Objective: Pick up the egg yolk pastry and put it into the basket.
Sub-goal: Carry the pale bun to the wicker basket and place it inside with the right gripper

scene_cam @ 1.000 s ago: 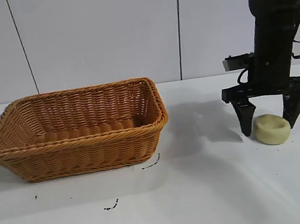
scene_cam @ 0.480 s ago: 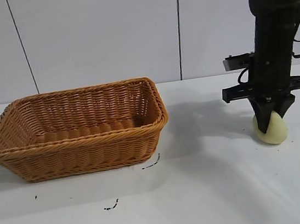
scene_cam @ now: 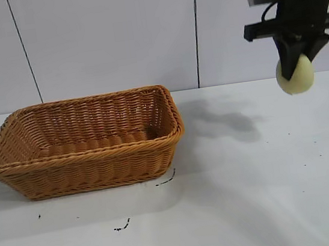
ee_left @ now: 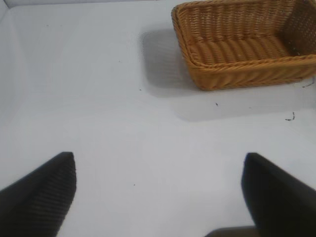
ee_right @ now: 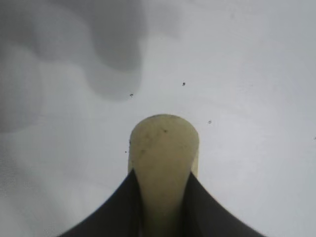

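Observation:
My right gripper [scene_cam: 295, 68] is shut on the pale yellow egg yolk pastry [scene_cam: 296, 75] and holds it on edge, high above the table at the right. In the right wrist view the pastry [ee_right: 163, 158] sticks out between the two black fingers of the gripper [ee_right: 163, 190]. The orange-brown wicker basket [scene_cam: 12, 164] stands on the table at the left, well apart from the pastry; nothing shows inside it. It also shows in the left wrist view [ee_left: 237, 74]. My left gripper [ee_left: 158, 173] is open and holds nothing, above bare table, out of the exterior view.
The white table [scene_cam: 253, 196] carries small dark marks in front of the basket [scene_cam: 167, 179]. A pale panelled wall [scene_cam: 111, 39] stands behind.
My right gripper closed on the pastry, tipped it on edge and lifted it from the table to well above it. The basket has not moved.

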`<state>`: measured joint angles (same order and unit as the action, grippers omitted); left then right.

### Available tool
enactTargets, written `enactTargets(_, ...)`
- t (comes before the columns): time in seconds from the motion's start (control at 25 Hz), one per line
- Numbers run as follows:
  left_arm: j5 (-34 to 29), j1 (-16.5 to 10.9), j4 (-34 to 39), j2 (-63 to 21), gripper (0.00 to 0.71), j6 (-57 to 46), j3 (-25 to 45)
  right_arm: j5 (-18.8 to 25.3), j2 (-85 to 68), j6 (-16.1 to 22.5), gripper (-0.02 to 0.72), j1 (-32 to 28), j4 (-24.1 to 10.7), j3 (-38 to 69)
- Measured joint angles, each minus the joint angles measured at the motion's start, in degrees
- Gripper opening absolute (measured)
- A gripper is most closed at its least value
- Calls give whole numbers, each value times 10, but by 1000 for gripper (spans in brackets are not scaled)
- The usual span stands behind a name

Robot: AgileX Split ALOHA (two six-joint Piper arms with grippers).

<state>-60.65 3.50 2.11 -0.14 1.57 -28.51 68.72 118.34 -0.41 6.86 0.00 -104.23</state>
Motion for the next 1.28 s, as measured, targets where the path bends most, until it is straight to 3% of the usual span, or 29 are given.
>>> enactTargets(0.28,0,0,0,0,693,0,0,5,0,-3,120,11,28,-55)
enactTargets(0.68,0,0,0,0,693,0,0,-7,1,10,120,152,0,-101)
enactTargets(1.12,0,0,0,0,693,0,0,-98,98,32,120,311,0,-154)
enactTargets(1.28,0,0,0,0,693,0,0,-153,166,43,120,320,8,-187)
